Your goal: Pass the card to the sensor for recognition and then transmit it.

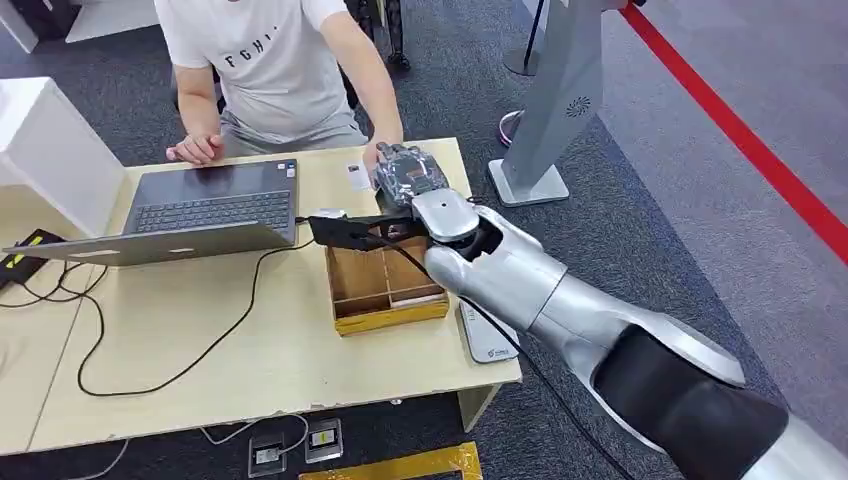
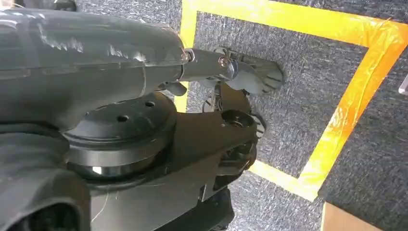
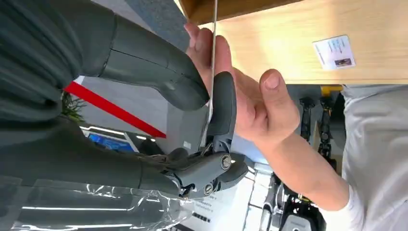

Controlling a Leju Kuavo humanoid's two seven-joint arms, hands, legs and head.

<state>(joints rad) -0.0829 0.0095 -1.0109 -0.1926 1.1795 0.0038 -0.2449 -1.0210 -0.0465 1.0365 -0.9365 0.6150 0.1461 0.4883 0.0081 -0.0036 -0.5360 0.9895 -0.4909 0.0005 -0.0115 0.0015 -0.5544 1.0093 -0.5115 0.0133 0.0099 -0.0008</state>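
Note:
My right hand (image 1: 408,172) reaches over the far edge of the table (image 1: 260,350) toward a seated person. In the right wrist view the hand (image 3: 159,72) pinches a thin card (image 3: 213,19), seen edge-on, between the thumb and a dark finger (image 3: 222,103). The person's open hand (image 3: 250,103) lies right against the card's other side. A white device sits by the wooden box, below my right forearm. My left hand (image 2: 240,82) hangs over the floor with nothing in it; how its fingers lie is unclear.
A compartmented wooden box (image 1: 385,290) stands mid-table under my arm. An open laptop (image 1: 205,210) with trailing cables sits to the left. Another card (image 1: 358,176) lies near the far edge. A white device (image 1: 487,340) rests at the table's right edge, and a grey stand (image 1: 555,110) rises beyond it.

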